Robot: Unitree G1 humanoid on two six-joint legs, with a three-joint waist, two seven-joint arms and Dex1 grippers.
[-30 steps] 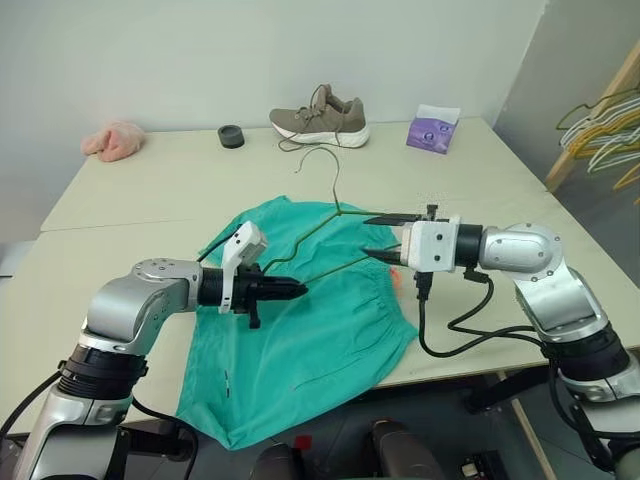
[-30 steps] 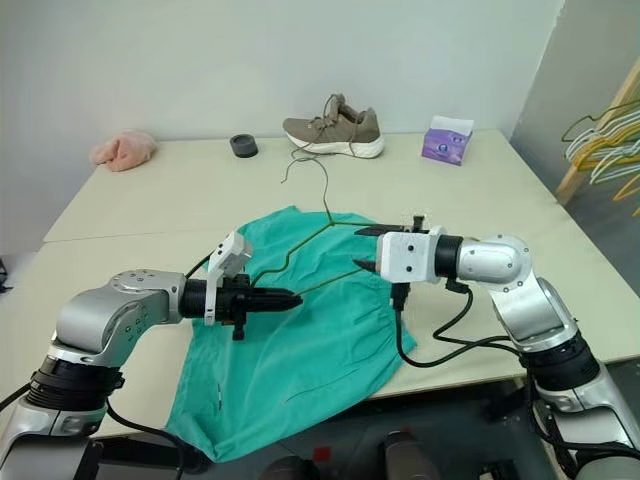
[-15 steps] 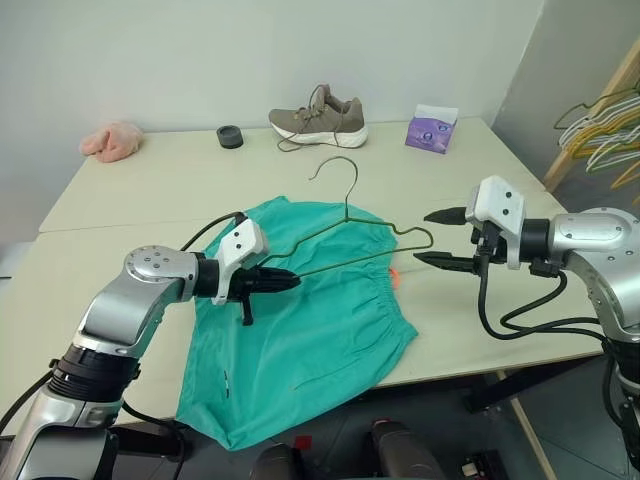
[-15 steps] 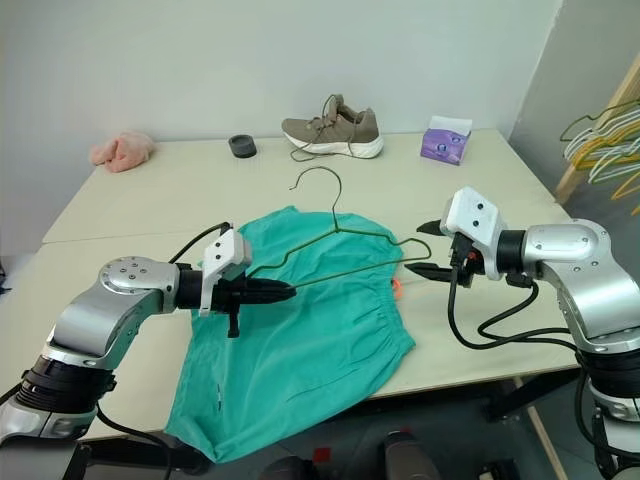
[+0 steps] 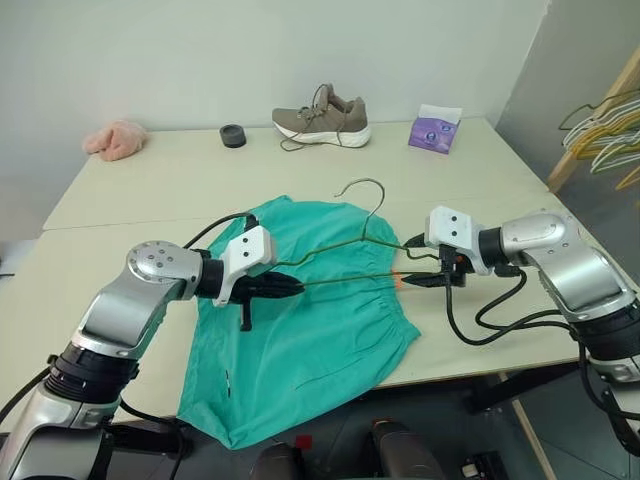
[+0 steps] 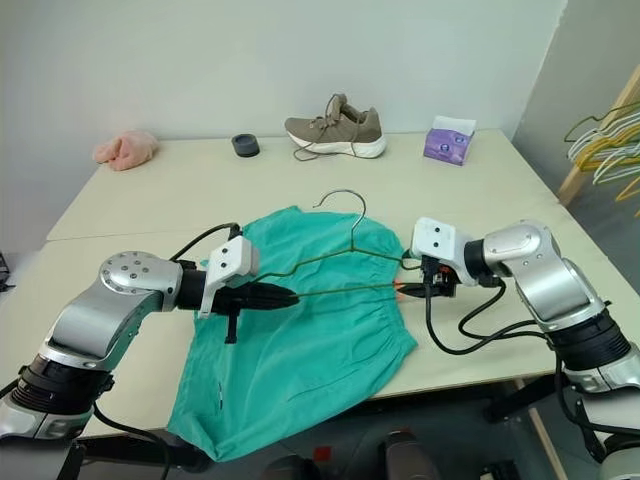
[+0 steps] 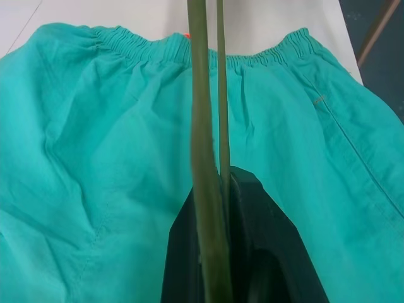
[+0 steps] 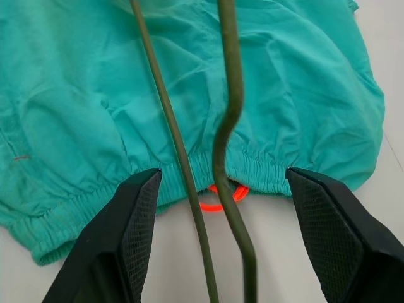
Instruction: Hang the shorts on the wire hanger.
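Since a sec ago the right claw (image 6: 410,279) has let go of the wire hanger (image 6: 340,262), swung out toward the bench's right edge, then come back in; now its fingers stand apart, straddling the hanger's right end w/o gripping, just over the shorts' waistband. The hanger's right end has dropped lower and its hook has shifted toward the right edge. Left claw (image 5: 293,287) hasn't shifted, still pinched shut on the hanger's left end.

Hanger: thin dark olive-green wire, flattened triangle w/ a curved hook, bent kink near the right corner seen in the right wrist view. It's held in the air above the shorts (image 5: 300,340), long axis running left-right, roughly parallel to the bench's near edge; hook rises toward the far edge, open side facing left.

Shorts: teal-green, gathered elastic waistband toward the right edge, small orange tag (image 8: 221,197) by it, legs trailing left. They lie flat at the bench's (image 5: 150,180) near edge, one leg hanging over it.
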